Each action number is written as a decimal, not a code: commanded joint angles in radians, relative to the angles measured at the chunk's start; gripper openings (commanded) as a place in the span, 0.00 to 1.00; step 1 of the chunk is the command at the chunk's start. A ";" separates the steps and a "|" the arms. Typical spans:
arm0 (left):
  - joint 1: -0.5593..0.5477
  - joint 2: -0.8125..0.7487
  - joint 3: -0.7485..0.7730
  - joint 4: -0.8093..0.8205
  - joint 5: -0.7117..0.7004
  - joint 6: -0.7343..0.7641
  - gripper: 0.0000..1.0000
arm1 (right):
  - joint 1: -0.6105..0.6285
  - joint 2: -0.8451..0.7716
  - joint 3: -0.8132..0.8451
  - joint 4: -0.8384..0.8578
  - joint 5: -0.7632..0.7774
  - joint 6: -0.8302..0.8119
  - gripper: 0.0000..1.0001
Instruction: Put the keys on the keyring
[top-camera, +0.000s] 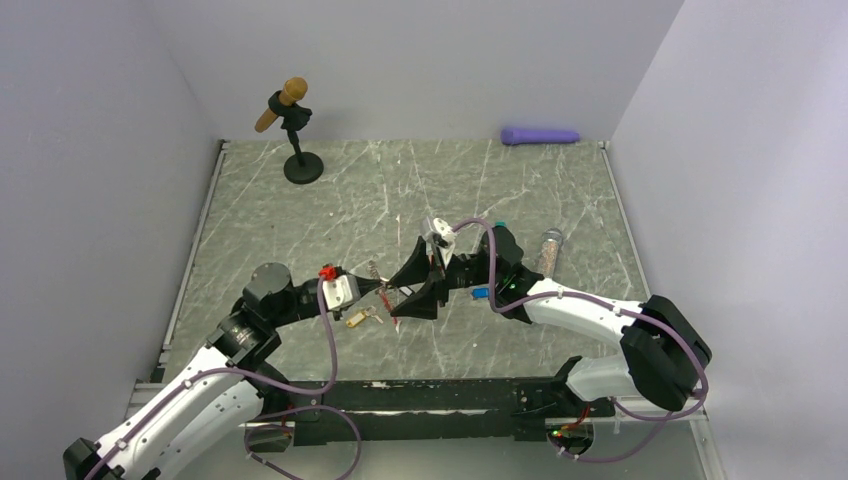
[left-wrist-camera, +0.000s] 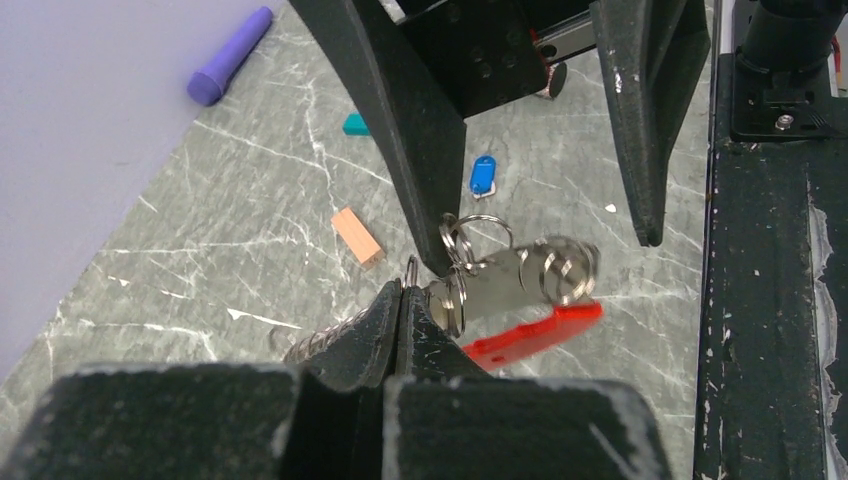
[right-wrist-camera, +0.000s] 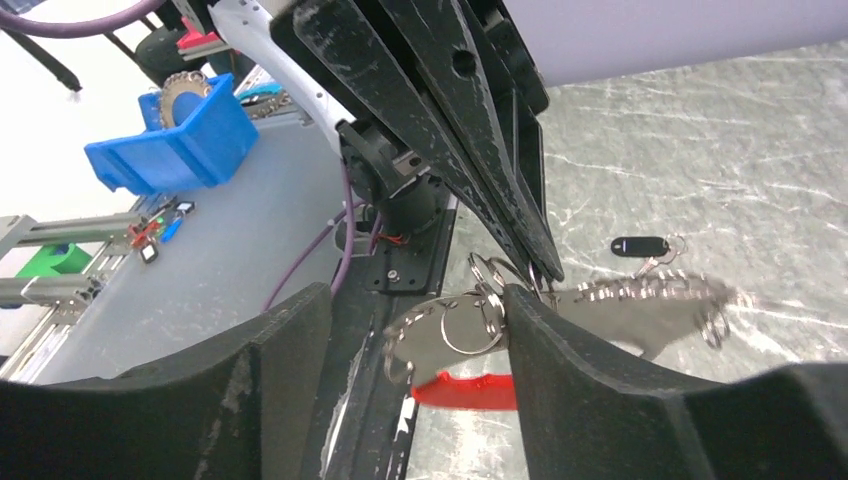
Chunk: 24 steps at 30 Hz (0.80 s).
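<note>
My left gripper (left-wrist-camera: 405, 298) is shut on the keyring (left-wrist-camera: 520, 275), pinching its silver rings at the fingertips. The red clip (left-wrist-camera: 535, 332) hangs below and the chain (right-wrist-camera: 650, 295) trails off to the side. My right gripper (right-wrist-camera: 412, 300) stands open around the dangling rings (right-wrist-camera: 450, 325) and red clip (right-wrist-camera: 465, 390), and its right finger (right-wrist-camera: 560, 345) touches the rings. From above, both grippers meet at mid-table (top-camera: 397, 298). A yellow-tagged key (top-camera: 362, 318), a blue-tagged key (left-wrist-camera: 483, 175) and a black-tagged key (right-wrist-camera: 640, 245) lie loose on the table.
A tan block (left-wrist-camera: 357, 236) and a teal block (left-wrist-camera: 355, 124) lie beyond the grippers. A purple cylinder (top-camera: 540, 135) rests at the back wall. A black stand with a wooden handle (top-camera: 295, 130) is at the back left. A clear vial (top-camera: 550, 250) lies to the right.
</note>
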<state>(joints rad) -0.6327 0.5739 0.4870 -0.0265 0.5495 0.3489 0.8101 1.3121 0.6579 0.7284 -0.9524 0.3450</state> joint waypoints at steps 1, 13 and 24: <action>-0.003 0.023 0.016 0.049 -0.032 -0.023 0.00 | 0.013 -0.008 0.007 0.093 -0.043 0.002 0.63; -0.003 0.000 -0.010 0.072 -0.125 -0.065 0.00 | 0.017 -0.040 0.009 -0.130 -0.139 -0.168 0.37; -0.003 -0.048 -0.041 0.113 -0.077 -0.061 0.00 | -0.058 -0.061 0.035 -0.185 -0.156 -0.249 0.48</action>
<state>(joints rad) -0.6327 0.5407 0.4465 0.0025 0.4442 0.3004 0.7898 1.2869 0.6579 0.5705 -1.0695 0.1642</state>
